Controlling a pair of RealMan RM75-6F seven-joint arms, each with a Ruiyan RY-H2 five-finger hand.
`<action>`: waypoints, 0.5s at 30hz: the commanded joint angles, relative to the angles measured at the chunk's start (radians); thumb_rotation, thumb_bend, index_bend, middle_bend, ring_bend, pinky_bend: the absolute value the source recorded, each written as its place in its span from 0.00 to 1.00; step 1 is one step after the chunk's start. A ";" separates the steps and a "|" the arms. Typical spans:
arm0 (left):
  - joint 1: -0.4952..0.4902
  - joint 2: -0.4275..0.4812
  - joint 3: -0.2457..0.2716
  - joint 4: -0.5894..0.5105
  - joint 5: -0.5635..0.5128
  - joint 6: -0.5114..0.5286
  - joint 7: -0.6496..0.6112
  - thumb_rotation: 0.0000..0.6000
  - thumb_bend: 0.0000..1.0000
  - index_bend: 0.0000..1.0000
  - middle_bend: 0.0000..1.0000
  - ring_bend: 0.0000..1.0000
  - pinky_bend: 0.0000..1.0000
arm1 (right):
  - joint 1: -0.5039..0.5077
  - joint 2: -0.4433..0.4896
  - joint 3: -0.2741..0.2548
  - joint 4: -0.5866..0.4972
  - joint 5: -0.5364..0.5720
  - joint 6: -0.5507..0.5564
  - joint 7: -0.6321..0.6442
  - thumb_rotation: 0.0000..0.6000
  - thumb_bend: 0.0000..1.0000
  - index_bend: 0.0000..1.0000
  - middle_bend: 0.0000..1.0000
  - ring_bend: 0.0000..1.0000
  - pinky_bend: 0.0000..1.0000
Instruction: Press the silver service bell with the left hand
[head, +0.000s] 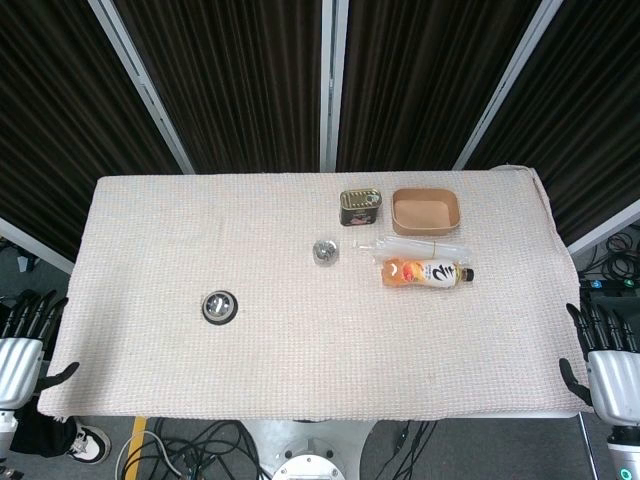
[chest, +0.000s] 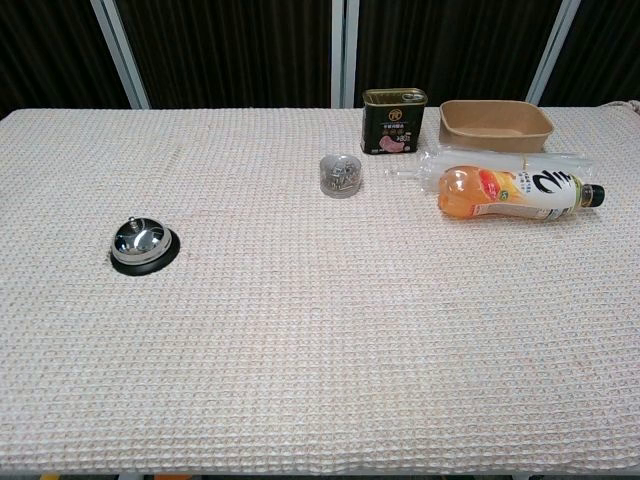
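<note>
The silver service bell (head: 220, 306) (chest: 143, 245) on its black base stands on the left half of the cloth-covered table (head: 300, 350). My left hand (head: 22, 345) hangs off the table's left edge, well to the left of the bell, fingers apart and holding nothing. My right hand (head: 610, 355) sits off the table's right edge, fingers spread and empty. Neither hand shows in the chest view.
At the back right stand a dark tin can (head: 360, 207) (chest: 394, 121), a brown paper bowl (head: 426, 211) (chest: 495, 124) and a small clear jar of clips (head: 325, 251) (chest: 341, 176). An orange drink bottle (head: 425, 272) (chest: 510, 192) lies on its side by clear plastic wrap (head: 415, 246).
</note>
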 joint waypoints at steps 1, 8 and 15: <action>0.000 0.001 -0.001 -0.001 0.002 0.003 0.000 1.00 0.15 0.07 0.00 0.00 0.00 | -0.001 -0.001 -0.002 0.002 -0.002 0.001 0.002 1.00 0.30 0.00 0.00 0.00 0.00; -0.005 0.003 0.001 -0.019 0.009 -0.001 0.017 1.00 0.15 0.07 0.00 0.00 0.00 | -0.005 0.010 0.000 -0.002 -0.009 0.017 0.015 1.00 0.30 0.00 0.00 0.00 0.00; -0.012 0.020 -0.004 -0.036 0.005 -0.008 0.015 1.00 0.15 0.07 0.00 0.00 0.04 | -0.005 0.007 0.004 -0.003 -0.007 0.021 0.022 1.00 0.30 0.00 0.00 0.00 0.00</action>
